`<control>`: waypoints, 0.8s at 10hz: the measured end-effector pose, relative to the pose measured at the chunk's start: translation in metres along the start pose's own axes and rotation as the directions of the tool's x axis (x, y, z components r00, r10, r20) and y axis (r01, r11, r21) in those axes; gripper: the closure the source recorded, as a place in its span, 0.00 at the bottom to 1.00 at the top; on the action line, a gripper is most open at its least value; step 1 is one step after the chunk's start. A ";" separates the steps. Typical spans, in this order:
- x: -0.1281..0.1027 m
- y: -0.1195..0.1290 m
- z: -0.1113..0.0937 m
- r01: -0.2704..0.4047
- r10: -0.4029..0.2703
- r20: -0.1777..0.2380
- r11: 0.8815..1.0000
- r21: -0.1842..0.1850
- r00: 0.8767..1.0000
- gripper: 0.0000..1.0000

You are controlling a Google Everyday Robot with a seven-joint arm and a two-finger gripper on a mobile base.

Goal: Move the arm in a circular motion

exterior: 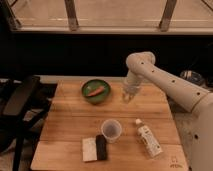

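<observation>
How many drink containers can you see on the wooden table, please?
2: a clear cup near the front centre, and a bottle lying to its right. The gripper of the arm hangs over the table's far side, beside the green bowl.

The cup (pixel 111 129) stands near the middle of the table (pixel 70 125); the bowl (pixel 96 91) sits behind it to the left, holding a carrot (pixel 96 90); the bottle (pixel 148 139) lies right of the cup; the sponge (pixel 94 148) lies before it; the arm (pixel 165 85) reaches in from the right, its gripper (pixel 127 95) behind the cup, right of the bowl.
</observation>
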 end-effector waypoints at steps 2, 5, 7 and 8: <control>0.012 0.023 -0.006 -0.008 0.008 -0.003 1.000 0.004 1.000 0.99; 0.016 0.025 -0.008 -0.021 0.021 -0.007 1.000 0.014 1.000 0.99; 0.022 0.025 -0.010 -0.018 0.018 -0.017 1.000 0.020 1.000 0.99; 0.023 0.025 -0.010 -0.017 0.018 -0.019 1.000 0.018 1.000 0.99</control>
